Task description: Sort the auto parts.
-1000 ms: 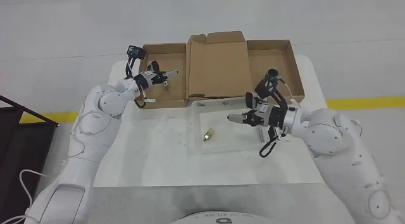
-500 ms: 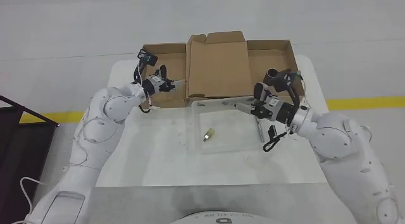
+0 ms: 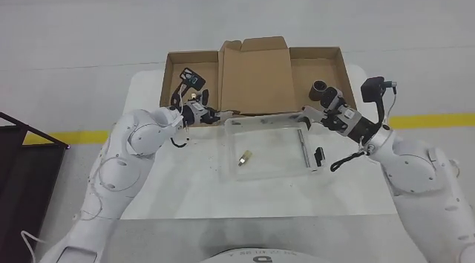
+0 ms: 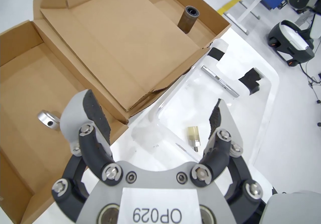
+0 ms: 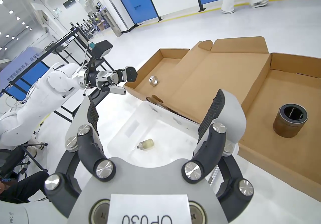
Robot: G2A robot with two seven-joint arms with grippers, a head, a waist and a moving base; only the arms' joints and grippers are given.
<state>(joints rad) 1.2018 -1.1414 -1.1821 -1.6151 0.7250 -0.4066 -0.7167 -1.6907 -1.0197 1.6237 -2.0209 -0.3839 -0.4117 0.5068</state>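
Observation:
A cardboard box stands at the table's far side. A silver ring lies in its left compartment and a dark cylinder stands in the right one. In front of it a clear tray holds a small cream-and-brass part and a metal rod. My left gripper hangs open and empty at the tray's far left corner, by the box's front wall. Open as well, my right gripper is raised high above the tray's right end, holding nothing. Both grippers look toward the small part.
The box's middle section is a flat folded flap with nothing on it. Bare white table lies left of and in front of the tray. The floor beyond has a yellow line.
My left gripper has come from over the left compartment toward the tray's corner. My right gripper has drawn back from the tray's middle to its right end.

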